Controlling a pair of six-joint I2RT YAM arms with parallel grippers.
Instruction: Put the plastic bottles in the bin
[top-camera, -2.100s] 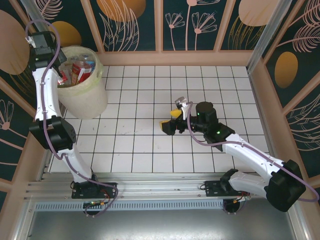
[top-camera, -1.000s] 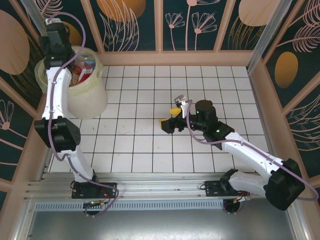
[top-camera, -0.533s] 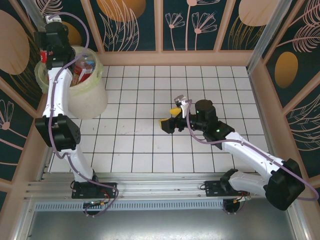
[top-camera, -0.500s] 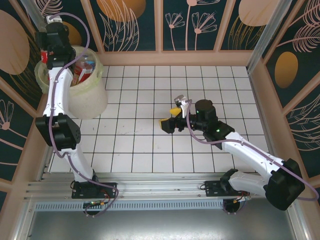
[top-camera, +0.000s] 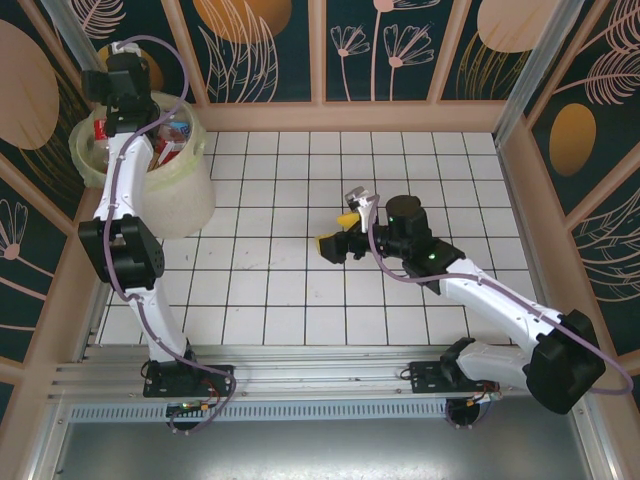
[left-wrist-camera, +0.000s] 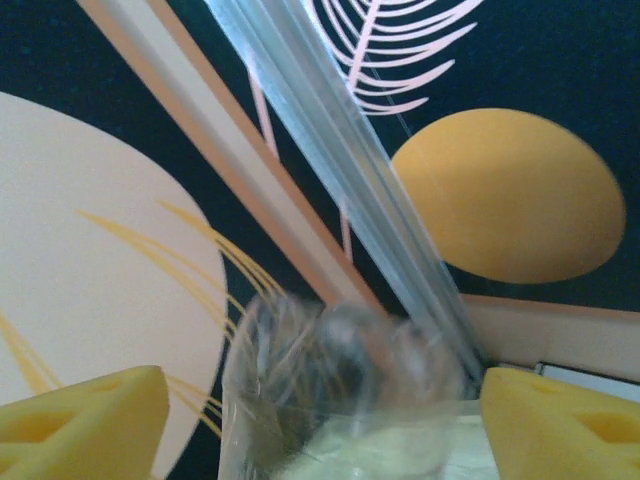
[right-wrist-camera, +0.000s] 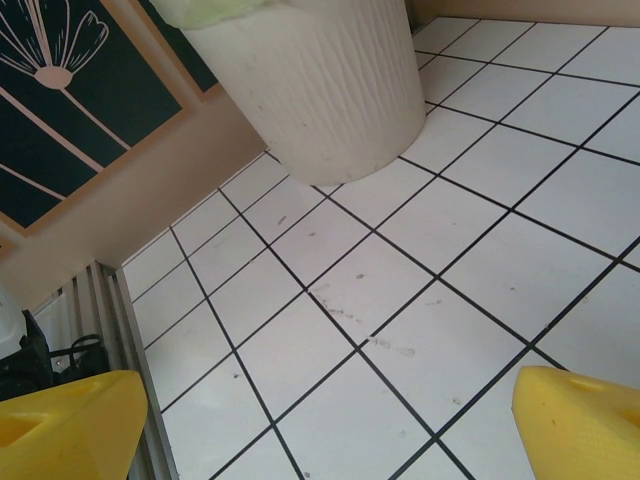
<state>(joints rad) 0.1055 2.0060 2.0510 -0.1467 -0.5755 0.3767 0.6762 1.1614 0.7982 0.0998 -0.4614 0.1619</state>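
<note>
Several plastic bottles (top-camera: 168, 135) lie heaped inside the bin (top-camera: 190, 195), which stands at the far left corner of the tiled worktop (top-camera: 280, 290). In the top view the left arm is stretched up and over the bin's rim, with the left end effector (top-camera: 118, 100) above the opening, the natural place to let a bottle fall in. The right end effector (top-camera: 338, 235) hangs low over the middle tiles, well apart from the bin, its yellow pads spread and nothing between them. It looks parked and ready for a pick.

At the left wrist, the two yellow fingertips (left-wrist-camera: 80, 415) sit at opposite lower corners, so the jaws are released. Between them is a blurred clear shape (left-wrist-camera: 340, 370) over pale lining. I cannot tell whether it is a bottle dropping or the bag's edge.

At the right wrist, the fingertips (right-wrist-camera: 60, 430) are again wide apart over bare tiles, grasping nothing. The bin's ribbed wall stands ahead, so this arm faces the drop point. Every bottle I can find is in the bin, so I judge the job to be far along.
</note>
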